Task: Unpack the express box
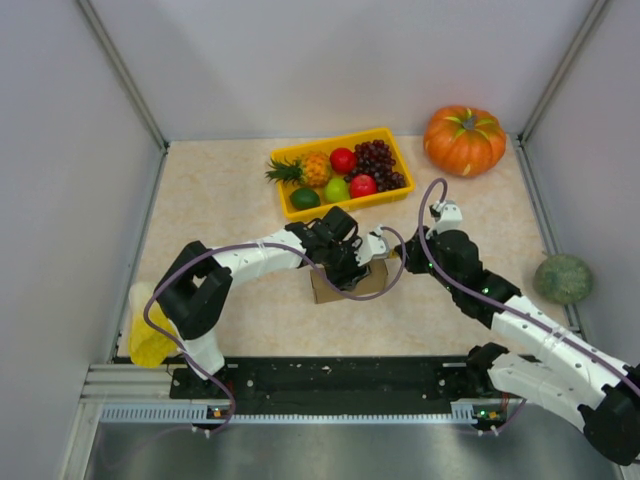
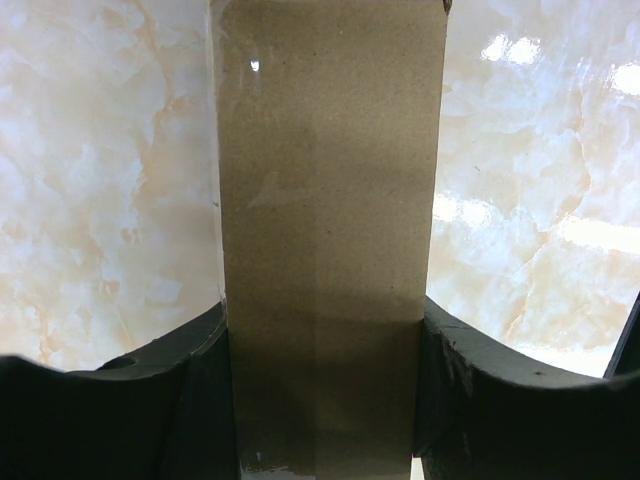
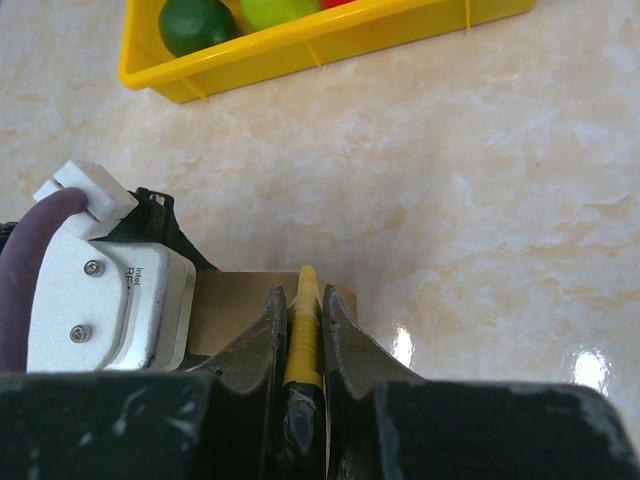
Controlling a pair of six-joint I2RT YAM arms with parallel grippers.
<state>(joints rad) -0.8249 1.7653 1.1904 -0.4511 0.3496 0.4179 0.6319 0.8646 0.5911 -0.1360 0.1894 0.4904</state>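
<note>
Beige marbled desk (image 1: 230,190), grey partition walls around it. Small brown cardboard box (image 1: 345,288) sits mid-desk, near the yellow plastic fruit tray (image 3: 300,48), partly hidden under the left wrist. Left tool (image 2: 325,400) is clamped across the box. Right tool (image 3: 302,300) pinches a thin yellow item (image 3: 300,345); can't identify it.

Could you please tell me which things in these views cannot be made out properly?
The express box, flaps and contents: top view, left gripper covers part of it; left wrist view shows one plain face, cut by the frame.
The thin yellow object: right wrist view, only its edge shows between the shut fingers; kind unclear.
The yellow item at the near left: top view, partly behind the left arm.
</note>
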